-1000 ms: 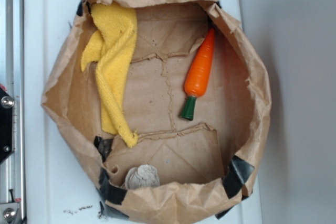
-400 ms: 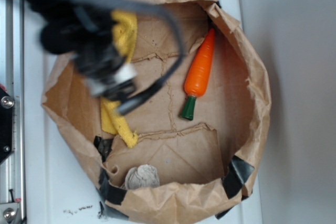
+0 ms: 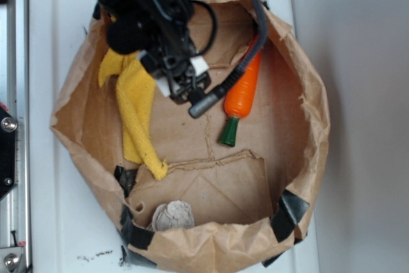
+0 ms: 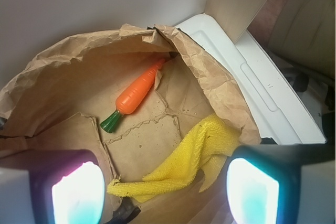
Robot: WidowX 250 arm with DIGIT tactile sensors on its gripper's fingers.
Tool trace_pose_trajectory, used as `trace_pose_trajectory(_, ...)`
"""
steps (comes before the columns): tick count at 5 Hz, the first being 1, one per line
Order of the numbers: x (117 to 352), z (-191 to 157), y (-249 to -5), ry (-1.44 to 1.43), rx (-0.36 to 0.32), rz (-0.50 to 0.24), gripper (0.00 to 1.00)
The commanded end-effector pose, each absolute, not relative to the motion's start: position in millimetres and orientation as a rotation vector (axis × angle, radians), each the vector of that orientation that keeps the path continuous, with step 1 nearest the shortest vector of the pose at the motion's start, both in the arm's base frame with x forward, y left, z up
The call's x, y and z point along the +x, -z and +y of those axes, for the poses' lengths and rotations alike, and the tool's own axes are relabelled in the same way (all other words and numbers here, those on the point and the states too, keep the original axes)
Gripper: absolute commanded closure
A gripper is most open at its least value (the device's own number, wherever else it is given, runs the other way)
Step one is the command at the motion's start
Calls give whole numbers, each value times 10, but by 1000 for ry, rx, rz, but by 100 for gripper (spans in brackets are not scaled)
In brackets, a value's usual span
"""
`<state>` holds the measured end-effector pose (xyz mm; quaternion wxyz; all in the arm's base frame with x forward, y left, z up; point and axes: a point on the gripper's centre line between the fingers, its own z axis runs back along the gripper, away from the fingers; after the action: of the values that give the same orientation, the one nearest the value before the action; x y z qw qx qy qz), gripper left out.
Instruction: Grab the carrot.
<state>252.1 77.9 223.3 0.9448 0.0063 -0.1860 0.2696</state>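
Carrot (image 4: 135, 96) lies ungrasped on the paper bag's (image 3: 300, 158) floor as the tool (image 4: 165, 192), fingers spread wide and empty, hovers above, descent and grip remaining

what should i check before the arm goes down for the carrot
1. Carrot in sight: ok, it lies on the floor of the paper bag, green stem end toward the centre.
2. Gripper open: ok, the wrist view shows both fingers wide apart with nothing between them.
3. Gripper over the carrot: not ok, in the exterior view it hangs beside the carrot, nearer the yellow cloth.
4. Cloth clear of the carrot: ok, bare bag floor lies between them.
5. Room around the carrot: cannot tell, its tip sits close under the folded bag wall.
6. Cable clear: not ok, it crosses over the carrot.
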Motion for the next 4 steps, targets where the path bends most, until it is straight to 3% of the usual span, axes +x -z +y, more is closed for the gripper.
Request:
trace_pose_trajectory(1,2448,844,-2362,-555,15,-414,0)
trace_pose_trajectory(4,2722,270,-1566,-728,36,-417,0)
